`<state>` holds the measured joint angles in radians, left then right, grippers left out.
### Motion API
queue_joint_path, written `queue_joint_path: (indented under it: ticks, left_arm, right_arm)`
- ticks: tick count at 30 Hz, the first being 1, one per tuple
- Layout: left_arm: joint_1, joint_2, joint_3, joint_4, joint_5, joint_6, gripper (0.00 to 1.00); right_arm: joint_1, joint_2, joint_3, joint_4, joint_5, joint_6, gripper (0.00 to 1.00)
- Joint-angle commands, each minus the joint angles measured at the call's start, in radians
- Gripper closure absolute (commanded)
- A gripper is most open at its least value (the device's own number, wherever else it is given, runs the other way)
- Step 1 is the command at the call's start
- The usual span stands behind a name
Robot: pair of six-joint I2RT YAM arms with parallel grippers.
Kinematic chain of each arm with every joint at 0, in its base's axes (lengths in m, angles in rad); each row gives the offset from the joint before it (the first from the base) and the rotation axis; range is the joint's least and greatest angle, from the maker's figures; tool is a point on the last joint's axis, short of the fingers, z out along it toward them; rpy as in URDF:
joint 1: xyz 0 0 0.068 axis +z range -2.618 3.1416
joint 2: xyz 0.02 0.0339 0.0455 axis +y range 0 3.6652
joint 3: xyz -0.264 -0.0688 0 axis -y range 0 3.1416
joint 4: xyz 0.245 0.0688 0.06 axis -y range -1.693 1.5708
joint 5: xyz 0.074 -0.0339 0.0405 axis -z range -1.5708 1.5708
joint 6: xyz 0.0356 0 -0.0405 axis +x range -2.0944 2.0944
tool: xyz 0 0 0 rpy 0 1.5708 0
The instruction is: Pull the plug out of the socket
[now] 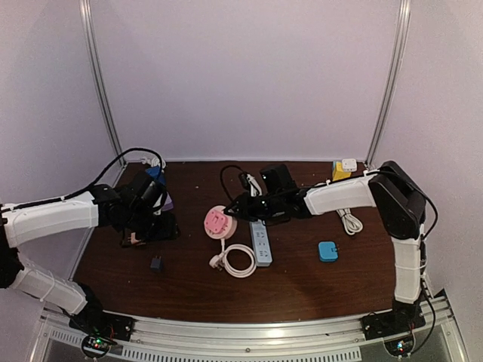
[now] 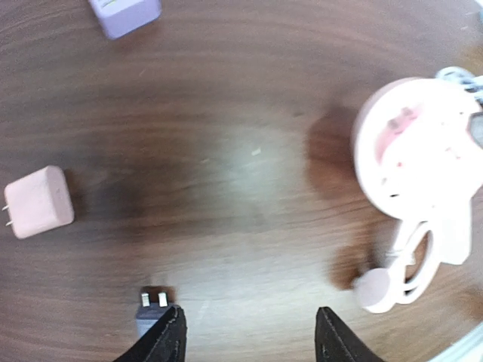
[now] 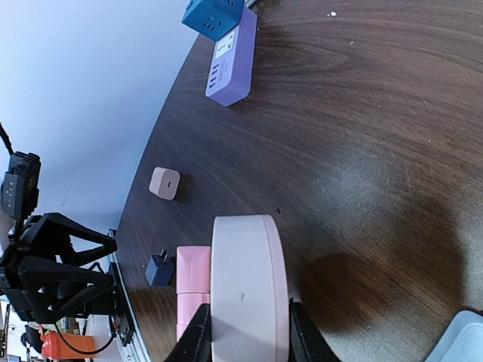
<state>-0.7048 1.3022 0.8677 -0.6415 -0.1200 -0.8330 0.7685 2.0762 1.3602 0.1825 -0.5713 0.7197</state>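
Step in hand: you look to be at the approach; the small dark plug [image 1: 156,263] lies loose on the table [image 1: 302,279], well apart from the round pink socket [image 1: 219,223], at about 8 o'clock of it in the top view.
Left gripper [image 2: 249,335]: fingers spread, nothing between them; the dark plug lies on the table, well below the left fingertips.
Right gripper [image 3: 243,332]: fingers pinch the pink socket by its rim, holding it steady.
Pink charger [image 2: 38,202]: lies apart, near 10 o'clock of the dark plug in the left wrist view.
Next move: bring your left gripper to the pink plug on the socket and close on it, while the right keeps its hold.
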Motion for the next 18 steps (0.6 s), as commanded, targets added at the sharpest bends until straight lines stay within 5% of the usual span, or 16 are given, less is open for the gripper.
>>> queue_joint_path:
  ticks: [1, 18]
  left_arm:
    - [0.03, -0.058, 0.013, 0.143, 0.167, -0.03, 0.4]
    - [0.064, -0.047, -0.205, 0.934, 0.476, -0.345, 0.24]
  right_arm:
    - [0.008, -0.093, -0.001, 0.053, 0.02, -0.001, 1.0]
    - [0.042, -0.248, 0.008, -0.016, 0.177, -0.06, 1.0]
